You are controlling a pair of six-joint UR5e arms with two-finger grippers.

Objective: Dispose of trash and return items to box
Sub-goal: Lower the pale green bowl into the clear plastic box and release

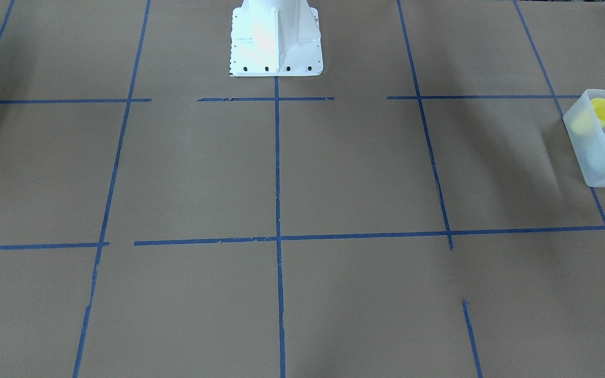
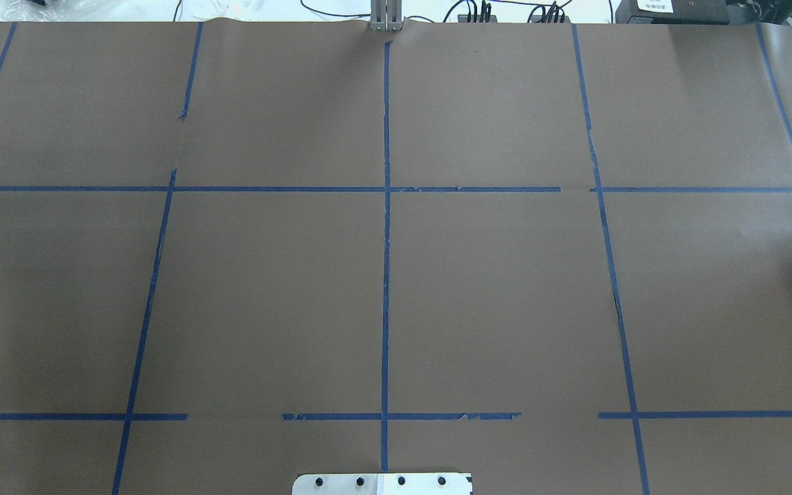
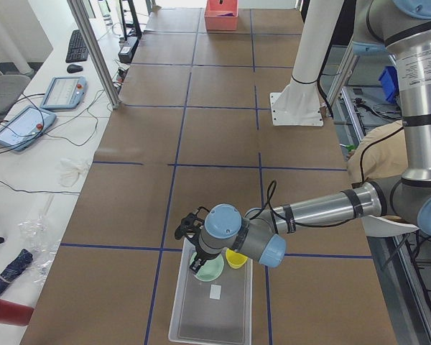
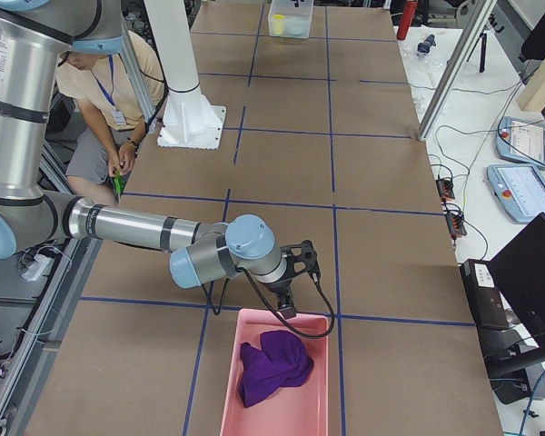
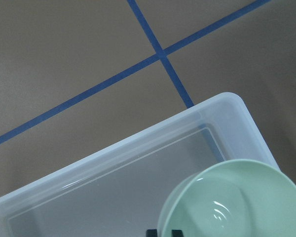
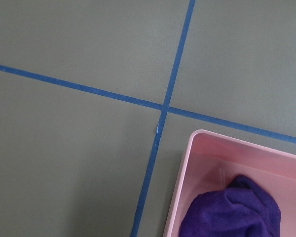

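**A robotics lab, set up for recording**

The table (image 2: 265, 289) is covered in brown paper and ruled into big squares with blue tape (image 2: 386, 275), a test surface rather than furniture. A white metal post is bolted at its edge at top centre of the front view. In the side views, jointed grey-and-blue robot arms (image 3: 323, 207) reach over the paper. Along the left of the left-hand view runs a white bench with two control tablets (image 3: 63, 92), a keyboard (image 3: 77, 45) and loose cables (image 3: 79, 133) (nothing tidied away). A slanted metal post (image 3: 97, 50) stands by it. At upper left of the right-hand view a person (image 4: 109, 100) wearing a lanyard sits beside the robot.
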